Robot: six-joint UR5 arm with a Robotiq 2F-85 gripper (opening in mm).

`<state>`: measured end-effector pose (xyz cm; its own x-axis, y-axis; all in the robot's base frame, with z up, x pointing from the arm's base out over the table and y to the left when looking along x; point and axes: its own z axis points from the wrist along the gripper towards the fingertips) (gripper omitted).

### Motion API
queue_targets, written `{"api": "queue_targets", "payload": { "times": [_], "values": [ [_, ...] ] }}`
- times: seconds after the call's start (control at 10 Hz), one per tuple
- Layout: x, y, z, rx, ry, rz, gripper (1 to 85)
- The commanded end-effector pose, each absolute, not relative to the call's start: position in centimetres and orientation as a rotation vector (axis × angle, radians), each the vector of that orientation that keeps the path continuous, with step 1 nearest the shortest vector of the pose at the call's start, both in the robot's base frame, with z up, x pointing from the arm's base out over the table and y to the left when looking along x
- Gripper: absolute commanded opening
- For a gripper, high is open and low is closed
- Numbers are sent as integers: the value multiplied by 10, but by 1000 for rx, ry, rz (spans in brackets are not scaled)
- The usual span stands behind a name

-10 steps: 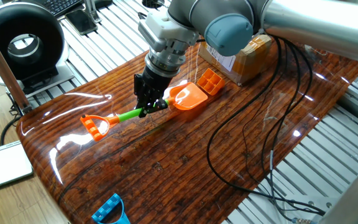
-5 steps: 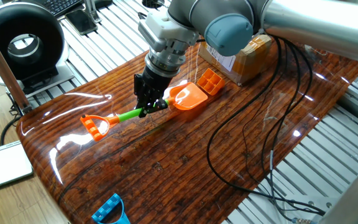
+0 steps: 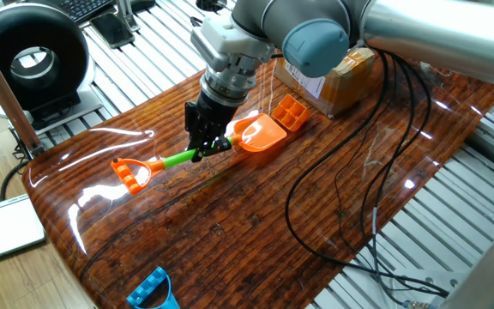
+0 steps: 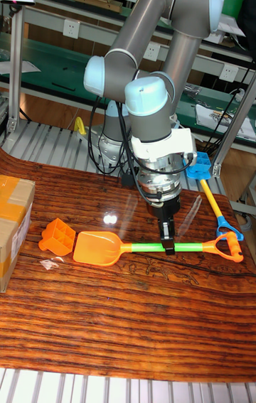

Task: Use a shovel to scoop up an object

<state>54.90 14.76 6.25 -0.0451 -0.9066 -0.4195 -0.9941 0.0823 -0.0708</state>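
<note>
Your gripper is clamped on the green shaft of the shovel, nearer the blade than the orange loop end. The blade is held up over the table, its front edge just beside the object, the small orange gridded block; you cannot tell whether they touch. Just past the block sits the cardboard box, near the table's far edge, so room ahead is tight. Toward the loop end the wood lies open. A blue toy sits at the near edge, well apart.
</note>
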Motion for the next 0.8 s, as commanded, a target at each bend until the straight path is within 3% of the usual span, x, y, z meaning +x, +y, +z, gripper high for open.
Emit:
{"api": "queue_targets", "payload": {
  "times": [0.0,0.7],
  "values": [
    [549,147,64,-1891,2002,341,13],
    [549,154,68,-1844,2016,380,13]
  ]
}}
